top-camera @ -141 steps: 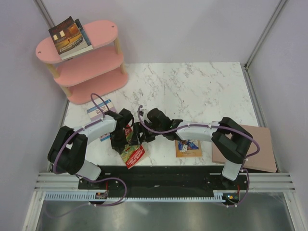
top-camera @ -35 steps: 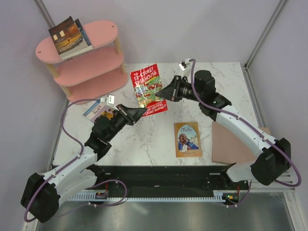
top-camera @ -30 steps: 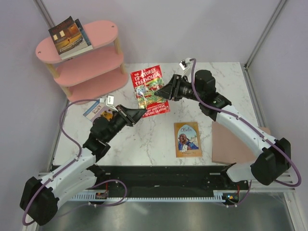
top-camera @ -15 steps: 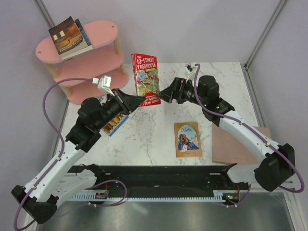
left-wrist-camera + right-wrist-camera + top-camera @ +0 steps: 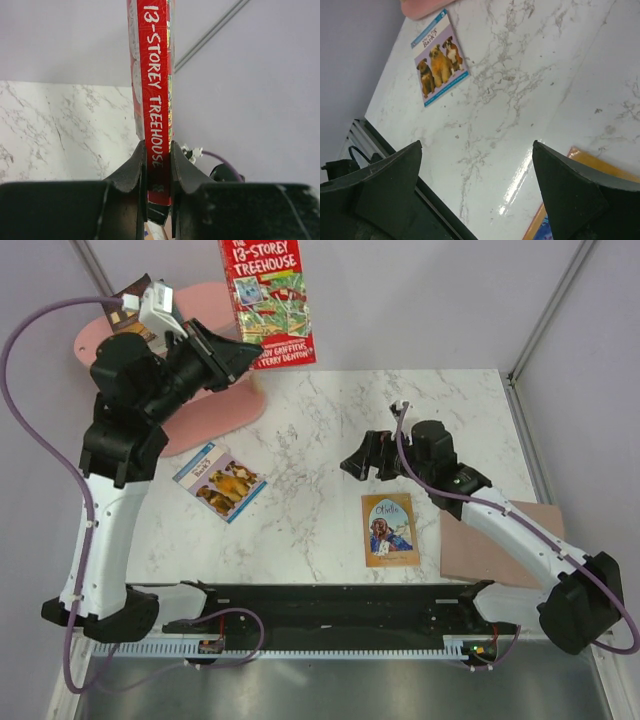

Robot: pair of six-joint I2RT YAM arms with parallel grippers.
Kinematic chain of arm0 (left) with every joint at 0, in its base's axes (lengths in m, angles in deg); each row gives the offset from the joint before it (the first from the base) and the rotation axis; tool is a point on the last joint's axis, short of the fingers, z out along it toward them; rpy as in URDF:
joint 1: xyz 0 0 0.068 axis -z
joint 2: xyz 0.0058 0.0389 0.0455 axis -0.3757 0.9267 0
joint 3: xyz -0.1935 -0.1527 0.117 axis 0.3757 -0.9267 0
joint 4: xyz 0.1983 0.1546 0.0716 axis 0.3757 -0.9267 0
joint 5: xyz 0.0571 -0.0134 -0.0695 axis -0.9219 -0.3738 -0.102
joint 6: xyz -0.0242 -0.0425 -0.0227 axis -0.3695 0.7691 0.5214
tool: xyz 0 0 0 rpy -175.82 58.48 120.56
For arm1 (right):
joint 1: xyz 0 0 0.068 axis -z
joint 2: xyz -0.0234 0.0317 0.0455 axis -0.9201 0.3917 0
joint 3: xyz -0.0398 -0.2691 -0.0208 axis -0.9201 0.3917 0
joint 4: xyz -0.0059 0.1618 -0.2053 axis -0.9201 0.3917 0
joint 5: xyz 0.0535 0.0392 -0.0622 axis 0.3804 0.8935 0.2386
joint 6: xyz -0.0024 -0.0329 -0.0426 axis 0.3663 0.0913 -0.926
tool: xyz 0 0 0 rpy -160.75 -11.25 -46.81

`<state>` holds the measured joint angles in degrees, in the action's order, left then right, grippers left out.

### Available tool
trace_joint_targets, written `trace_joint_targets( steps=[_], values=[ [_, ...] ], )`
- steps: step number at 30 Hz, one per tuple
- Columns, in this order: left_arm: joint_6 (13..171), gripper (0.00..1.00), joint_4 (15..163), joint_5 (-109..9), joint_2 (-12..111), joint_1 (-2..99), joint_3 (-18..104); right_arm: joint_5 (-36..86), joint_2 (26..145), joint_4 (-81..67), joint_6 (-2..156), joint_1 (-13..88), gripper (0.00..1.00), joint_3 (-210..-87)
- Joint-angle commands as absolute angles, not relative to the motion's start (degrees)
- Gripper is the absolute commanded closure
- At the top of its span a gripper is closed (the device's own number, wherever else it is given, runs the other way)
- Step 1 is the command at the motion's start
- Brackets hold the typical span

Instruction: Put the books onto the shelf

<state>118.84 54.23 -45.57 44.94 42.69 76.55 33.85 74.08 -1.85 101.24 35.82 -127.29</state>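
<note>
One book is aloft — the red treehouse book (image 5: 265, 300), its lower spine pinched tight in the left gripper (image 5: 247, 353), high in front of the shelf (image 5: 205, 415) at the far left corner of the table (image 5: 430, 410). On so narrow a hold the tall paperback could swing or slip in lowering. The right gripper (image 5: 358, 458) hangs wide open — empty.

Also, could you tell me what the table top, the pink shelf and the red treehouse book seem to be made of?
The table top looks like polished marble or marble-look laminate: grey veining, glare. The shelf is probably painted wood: matte pink boards, rounded edges. The red treehouse book is paper: thin paperback, glossy-looking printed cover.
</note>
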Motion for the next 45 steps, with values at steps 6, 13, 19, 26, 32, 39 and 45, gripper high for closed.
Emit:
trace_joint_targets(
  steps=[6, 13, 19, 26, 32, 39, 45],
  values=[
    [127.06, 0.98, 50.3, -19.2, 55.87, 22.44, 95.33, 18.43, 70.79, -0.49, 93.68, 27.57, 0.02, -121.11],
    [139.7, 0.98, 55.22, -2.86, 63.34, 6.09, 103.67, -1.42, 69.74, -2.41, 96.22, 13.35, 0.02, -113.73],
    [147.01, 0.98, 62.34, 3.04, 67.03, -2.27, 103.69, -13.21, 69.48, -2.25, 99.74, 4.89, 0.02, -109.94],
    [152.55, 0.98, 67.62, 8.23, 72.13, -7.81, 103.69, -14.45, 73.34, -1.72, 98.87, 2.52, 0.02, -112.22],
    [159.05, 0.98, 73.76, 11.31, 75.29, -14.66, 103.69, -14.72, 75.98, -1.54, 98.34, 1.28, 0.02, -113.37],
    [158.63, 0.98, 73.78, 11.75, 76.97, -17.13, 101.93, -14.37, 78.44, -0.75, 98.16, 1.11, 0.02, -114.86],
    [157.66, 0.98, 71.94, 11.57, 80.48, -17.22, 101.67, -14.37, 78.79, -0.49, 98.25, 1.11, 0.02, -115.21]
  ],
)
